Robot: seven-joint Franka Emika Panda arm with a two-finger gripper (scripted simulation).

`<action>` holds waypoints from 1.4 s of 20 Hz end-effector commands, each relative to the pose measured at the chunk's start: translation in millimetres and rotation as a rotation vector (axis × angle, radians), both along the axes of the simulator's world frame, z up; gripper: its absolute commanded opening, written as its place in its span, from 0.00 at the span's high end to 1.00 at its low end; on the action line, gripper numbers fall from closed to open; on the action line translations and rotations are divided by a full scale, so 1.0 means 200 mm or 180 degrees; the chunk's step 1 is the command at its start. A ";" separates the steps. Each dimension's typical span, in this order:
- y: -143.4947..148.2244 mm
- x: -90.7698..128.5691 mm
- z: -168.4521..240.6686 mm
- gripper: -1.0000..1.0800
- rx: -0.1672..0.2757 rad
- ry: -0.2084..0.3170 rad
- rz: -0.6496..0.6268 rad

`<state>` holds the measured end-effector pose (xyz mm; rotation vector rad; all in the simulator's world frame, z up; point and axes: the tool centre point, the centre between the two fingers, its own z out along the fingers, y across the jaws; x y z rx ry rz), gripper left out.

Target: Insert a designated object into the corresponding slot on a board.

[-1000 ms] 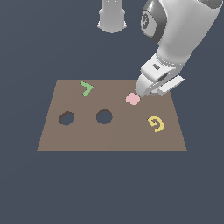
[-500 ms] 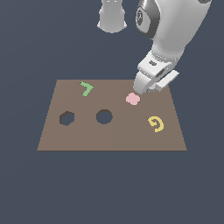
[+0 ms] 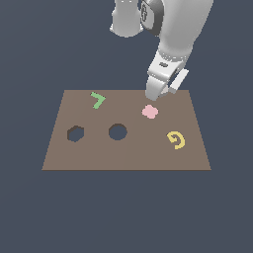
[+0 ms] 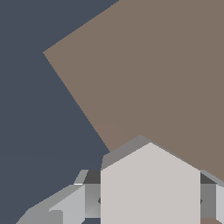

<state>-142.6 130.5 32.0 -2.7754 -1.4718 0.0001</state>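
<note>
Pincer (image 4: 150, 202) is clamped on the pale hexagonal block (image 4: 150, 183), apparently above the board's (image 3: 128, 153) far edge; it should be carried toward eight o'clock and squared over the hexagonal slot (image 3: 75, 133).

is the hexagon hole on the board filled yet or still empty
Empty. The hexagonal slot shows dark and open in the board; the pale hexagonal block sits in the pincer.

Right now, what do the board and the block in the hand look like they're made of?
The board renders as flat matte brown, with no grain or gloss; it could be wood or fibreboard, but this is a simulator render, so that stays open. The hexagonal block is plain pale grey-white with sharp facets and no shine, perhaps plastic. It sits between the fingers of the hand.
</note>
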 end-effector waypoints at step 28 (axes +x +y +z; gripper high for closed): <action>-0.77 -0.20 0.02 1.00 0.0000 -0.0004 0.2772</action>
